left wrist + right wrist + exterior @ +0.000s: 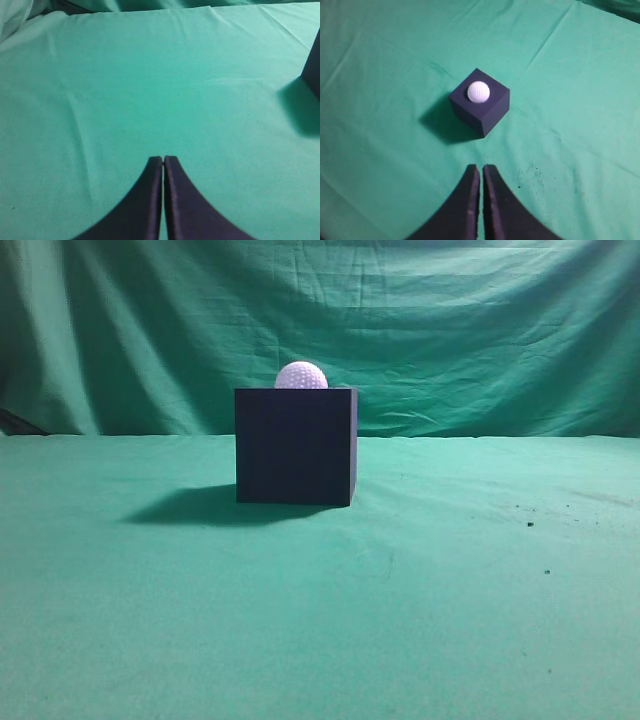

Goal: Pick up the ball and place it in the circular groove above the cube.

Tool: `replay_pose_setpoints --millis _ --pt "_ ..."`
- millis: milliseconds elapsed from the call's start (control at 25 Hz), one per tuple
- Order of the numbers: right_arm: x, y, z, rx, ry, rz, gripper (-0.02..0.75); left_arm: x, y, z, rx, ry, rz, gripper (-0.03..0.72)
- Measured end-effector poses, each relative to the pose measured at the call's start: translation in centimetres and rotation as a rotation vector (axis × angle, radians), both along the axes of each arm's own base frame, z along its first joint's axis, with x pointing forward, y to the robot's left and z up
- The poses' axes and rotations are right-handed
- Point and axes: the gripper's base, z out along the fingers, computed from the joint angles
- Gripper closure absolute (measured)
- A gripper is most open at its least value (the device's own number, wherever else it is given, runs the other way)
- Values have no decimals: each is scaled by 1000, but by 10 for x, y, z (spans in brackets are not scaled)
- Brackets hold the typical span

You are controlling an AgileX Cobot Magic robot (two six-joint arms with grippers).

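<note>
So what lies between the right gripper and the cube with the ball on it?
Only bare green cloth with a few dark specks, per the right wrist view. The right gripper, shut, sits apart from the cube carrying the ball.

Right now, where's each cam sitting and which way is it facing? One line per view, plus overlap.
Exterior: low, at object height, looking along the table at the cube with the ball on top; no robot parts.
Left wrist: above the green cloth, angled down; shut left gripper at bottom, cube edge at right.
Right wrist: higher, angled down at cube and ball; shut right gripper at bottom.
Shared: all three show the cube; exterior and right wrist share the ball.
</note>
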Motion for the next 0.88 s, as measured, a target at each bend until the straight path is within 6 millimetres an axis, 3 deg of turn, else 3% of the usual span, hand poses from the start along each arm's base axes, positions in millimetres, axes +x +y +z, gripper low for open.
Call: replay_pose_setpoints --millis 280,560,880 --pt "-46 -33 -56 35 -3 -3 738 0 0 0 0 0 0 688" --pt "-57 -46 -83 50 -100 -16 738 0 0 0 0 0 0 688" --pt "-73 -70 -127 173 -404 -140 738 0 0 0 0 0 0 688"
